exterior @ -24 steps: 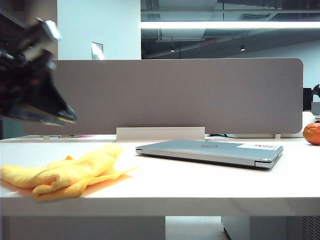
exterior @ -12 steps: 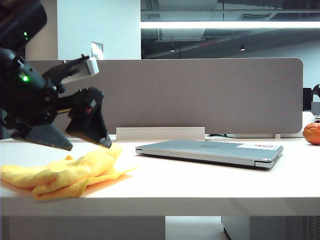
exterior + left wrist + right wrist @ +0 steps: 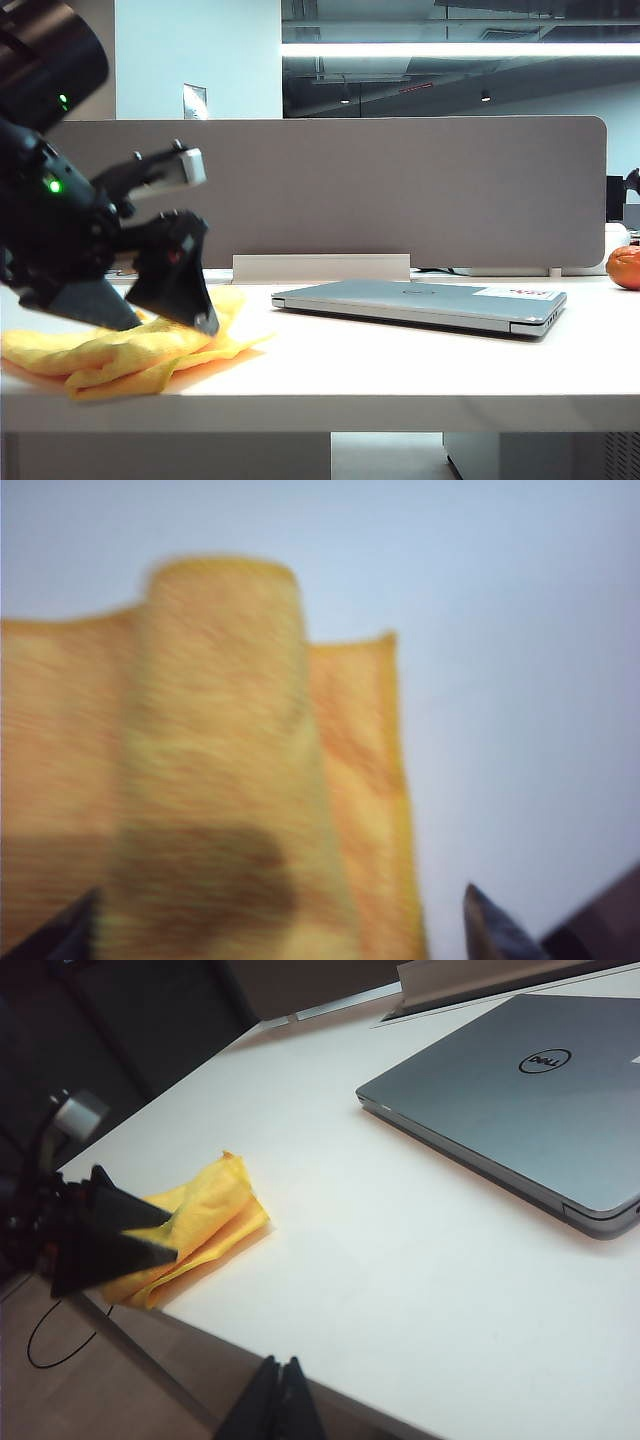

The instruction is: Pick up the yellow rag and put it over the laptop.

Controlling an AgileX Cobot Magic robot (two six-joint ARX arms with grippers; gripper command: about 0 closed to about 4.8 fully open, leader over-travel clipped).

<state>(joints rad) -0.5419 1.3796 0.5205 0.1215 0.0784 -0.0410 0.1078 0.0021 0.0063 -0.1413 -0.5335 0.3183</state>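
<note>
The yellow rag [image 3: 130, 345] is seen lying crumpled near the front left corner of the table [image 3: 400, 370], not yet lifted. The left gripper [image 3: 155, 318] is positioned directly over the rag with its 2 fingers spread wide; in the left wrist view the fingertips [image 3: 495, 930] are seen on either side of a raised fold of the cloth, and nothing is held. Whether the tips are touching the fabric cannot be told. The laptop [image 3: 420, 300] is set closed and flat toward the back of the table, right of centre and well apart from the rag, with its lid bare. An orange fruit [image 3: 624, 267] is seen at the far right edge. The right gripper [image 3: 280, 1400] is held off the front edge of the table, its fingers pressed together and empty. The task is judged to be at its 1st step: the grasp has yet to be made, and lifting, carrying and draping over the laptop are all left.
</note>
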